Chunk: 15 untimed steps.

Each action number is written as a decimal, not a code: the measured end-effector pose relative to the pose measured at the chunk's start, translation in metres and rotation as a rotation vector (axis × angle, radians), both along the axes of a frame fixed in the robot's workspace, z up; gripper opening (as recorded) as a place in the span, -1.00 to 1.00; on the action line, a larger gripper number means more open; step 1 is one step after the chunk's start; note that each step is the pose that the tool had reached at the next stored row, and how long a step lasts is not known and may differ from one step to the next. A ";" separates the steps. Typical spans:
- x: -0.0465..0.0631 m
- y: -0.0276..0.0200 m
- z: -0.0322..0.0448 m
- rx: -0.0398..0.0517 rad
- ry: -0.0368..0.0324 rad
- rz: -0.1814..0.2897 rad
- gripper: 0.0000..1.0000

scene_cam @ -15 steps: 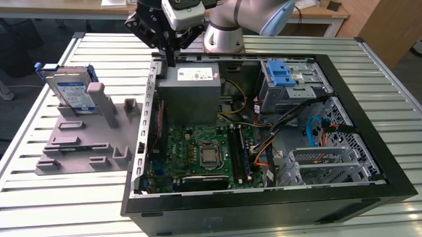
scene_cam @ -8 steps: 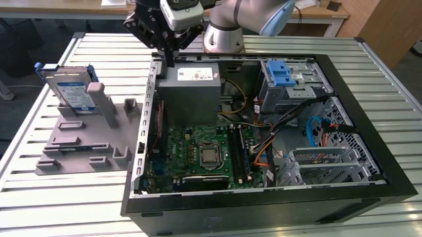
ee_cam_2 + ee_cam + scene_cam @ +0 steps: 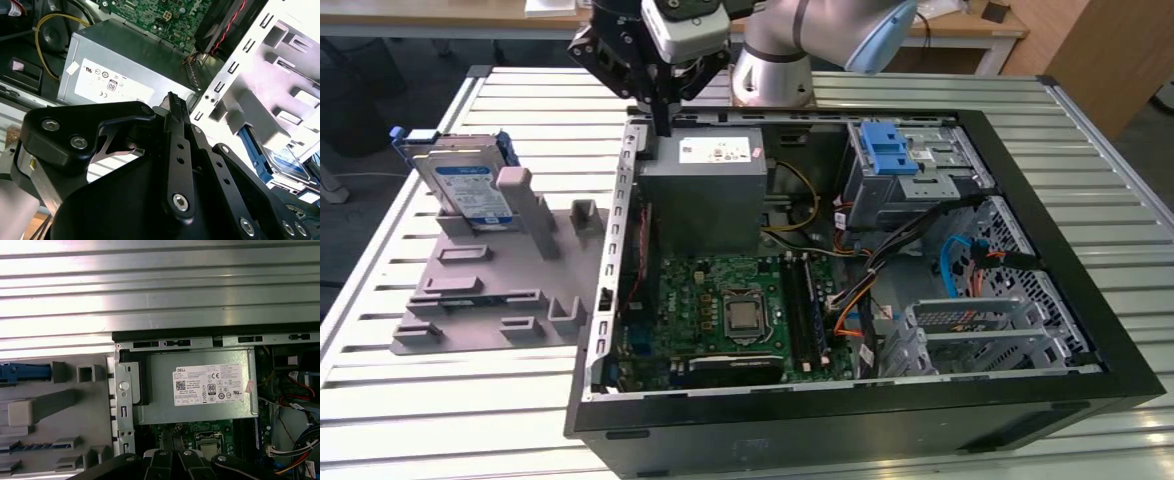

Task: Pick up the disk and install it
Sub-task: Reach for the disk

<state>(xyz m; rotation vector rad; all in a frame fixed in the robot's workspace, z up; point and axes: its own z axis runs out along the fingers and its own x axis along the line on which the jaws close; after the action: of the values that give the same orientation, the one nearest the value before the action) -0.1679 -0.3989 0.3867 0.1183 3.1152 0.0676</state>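
Nothing done yet: the disk (image 3: 467,190) stands in its grey rack (image 3: 467,325); the hand (image 3: 662,125), pressed together and empty, hovers over the computer case (image 3: 854,425).

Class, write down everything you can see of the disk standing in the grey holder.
The disk is a flat grey-metal rectangle with a blue-and-white label face, edged by a blue plastic frame. It stands upright in the grey holder, on the exterior view's left of the open computer case. Only the holder touches it.
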 end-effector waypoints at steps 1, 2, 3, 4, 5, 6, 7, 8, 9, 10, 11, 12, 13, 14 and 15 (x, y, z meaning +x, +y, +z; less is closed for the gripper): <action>0.000 0.0000 0.0000 0.0000 0.0000 0.000 -0.79; 0.000 0.0000 -0.0001 0.0000 0.0001 0.000 -0.79; -0.001 0.0000 -0.0001 0.0000 0.0001 0.000 -0.79; -0.001 0.0000 -0.0001 -0.0001 0.0001 0.000 -0.79; -0.001 0.0000 -0.0002 -0.0001 0.0002 0.000 -0.79; -0.001 0.0000 -0.0002 0.0000 0.0002 0.000 -0.79; -0.002 0.0000 -0.0003 0.0000 0.0002 0.000 -0.79; -0.002 0.0000 -0.0003 0.0000 0.0002 0.000 -0.79; -0.002 0.0000 -0.0004 0.0000 0.0003 0.000 -0.79; -0.002 0.0000 -0.0004 -0.0001 0.0003 0.000 -0.79; -0.002 0.0000 -0.0005 0.0000 0.0004 0.000 -0.79; -0.003 0.0000 -0.0005 0.0000 0.0004 0.000 -0.79; -0.003 0.0000 -0.0005 -0.0001 0.0005 0.000 -0.79; -0.003 0.0000 -0.0006 0.0000 0.0005 0.000 -0.79; -0.004 0.0000 -0.0007 0.0000 0.0005 0.000 -0.79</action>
<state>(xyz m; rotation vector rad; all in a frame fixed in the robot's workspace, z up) -0.1715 -0.3989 0.3860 0.1183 3.1156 0.0676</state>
